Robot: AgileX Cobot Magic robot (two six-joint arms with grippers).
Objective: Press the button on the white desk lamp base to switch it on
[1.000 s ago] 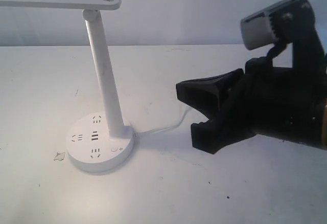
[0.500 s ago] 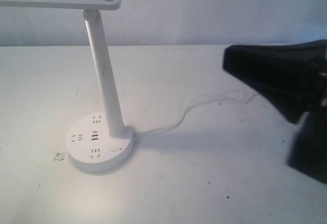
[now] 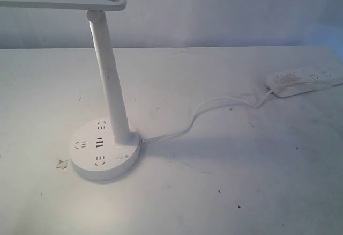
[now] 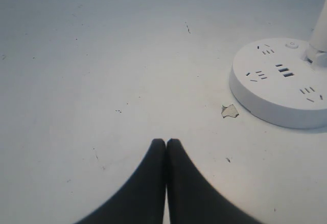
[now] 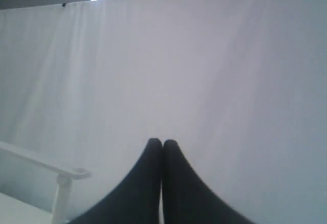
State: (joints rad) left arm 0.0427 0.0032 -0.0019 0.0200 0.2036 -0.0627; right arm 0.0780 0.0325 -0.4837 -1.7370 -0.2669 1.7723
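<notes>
The white desk lamp base lies low on the left of the table, with its tall stem rising to the lamp head. The button sits on the base's near-right side, close to the stem foot. Neither gripper shows in the exterior view. In the left wrist view my left gripper is shut and empty above bare table, well away from the base and button. My right gripper is shut and empty, raised toward the white backdrop, with the lamp head off to one side.
A thin white cable runs from the base to a long white power strip at the far right. A small scrap lies beside the base on its left. A white backdrop stands behind the table.
The right gripper, open at the right of the exterior view a second ago, drew off to the right and has left that view, uncovering the power strip. The lamp has not moved.
</notes>
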